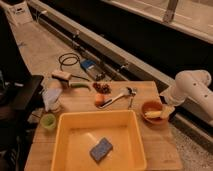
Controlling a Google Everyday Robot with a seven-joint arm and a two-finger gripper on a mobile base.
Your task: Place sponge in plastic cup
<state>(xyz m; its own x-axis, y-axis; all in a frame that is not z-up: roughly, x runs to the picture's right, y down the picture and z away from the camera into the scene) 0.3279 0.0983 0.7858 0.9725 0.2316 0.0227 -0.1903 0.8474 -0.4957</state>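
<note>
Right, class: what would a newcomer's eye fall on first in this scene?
First, the big yellow tub at the front of the wooden table, with the blue sponge lying flat inside it. Next, the white arm at the right edge, its tool beside the orange bowl. The small green cup stands just left of the tub.
</note>
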